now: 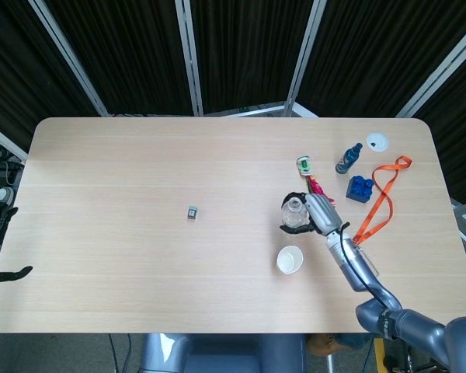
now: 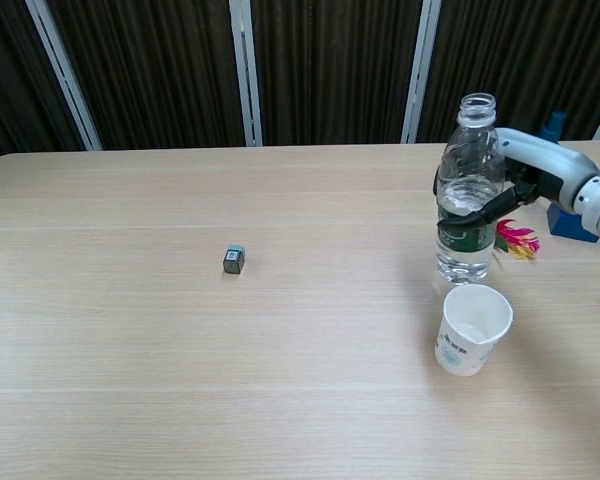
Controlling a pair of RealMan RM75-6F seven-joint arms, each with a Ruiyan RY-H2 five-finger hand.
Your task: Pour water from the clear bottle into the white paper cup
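Note:
The clear bottle (image 2: pixel 467 190) stands upright with no cap on, partly filled with water, its base at or just above the table behind the white paper cup (image 2: pixel 472 328). My right hand (image 2: pixel 525 170) grips it around the middle from the right. In the head view the clear bottle (image 1: pixel 293 214) is seen from above, with my right hand (image 1: pixel 318 213) beside it and the white paper cup (image 1: pixel 290 259) just in front. The cup stands upright; I cannot tell how much water is in it. My left hand is at the far left edge of the head view.
A feathered shuttlecock (image 1: pixel 307 176) lies behind the bottle. Further right are a small blue bottle (image 1: pixel 348 158), a blue block (image 1: pixel 359 189), an orange strap (image 1: pixel 382 199) and a white lid (image 1: pixel 377 141). A small grey cube (image 1: pixel 193 211) sits mid-table.

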